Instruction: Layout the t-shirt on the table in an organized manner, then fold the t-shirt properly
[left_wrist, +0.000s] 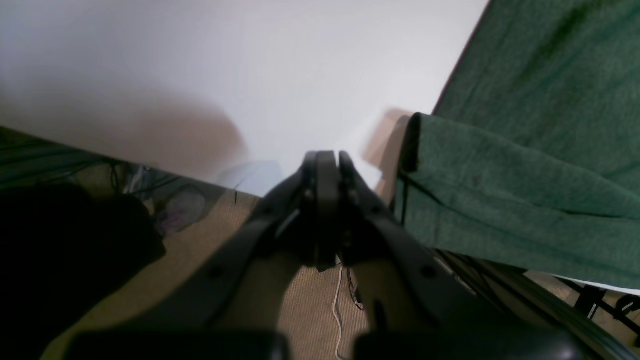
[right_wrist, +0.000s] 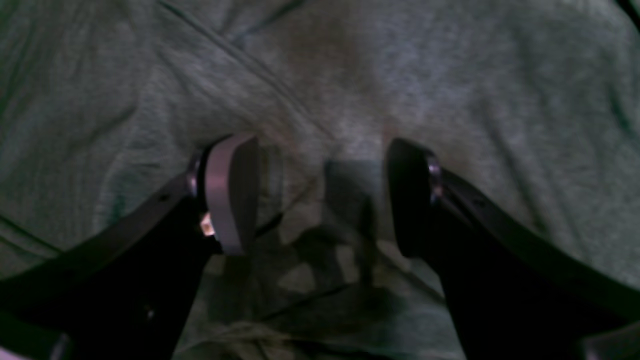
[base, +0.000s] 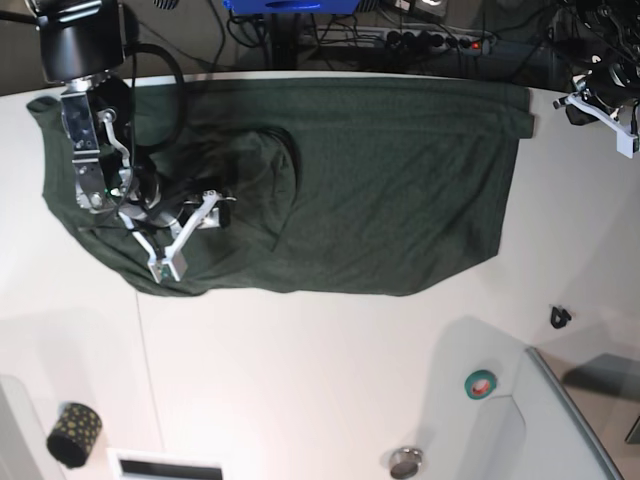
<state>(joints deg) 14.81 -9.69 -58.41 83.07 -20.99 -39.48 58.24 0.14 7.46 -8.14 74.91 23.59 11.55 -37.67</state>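
While the dark green t-shirt (base: 330, 190) lies spread flat along the far edge of the white table (base: 300, 380), part of its hem lies just inside that edge. The right gripper (right_wrist: 320, 200) hovers just over the wrinkled fabric near the shirt's end, its jaws wide apart with nothing between them. The left gripper (left_wrist: 327, 160) sits off by the table's far corner beside the shirt, pinched fully closed and empty.

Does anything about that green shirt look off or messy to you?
Yes. The t-shirt is not flat: a bunched ridge of fabric curves up near its middle-left, beside the open right gripper, and the far edge lies just short of the table rim.
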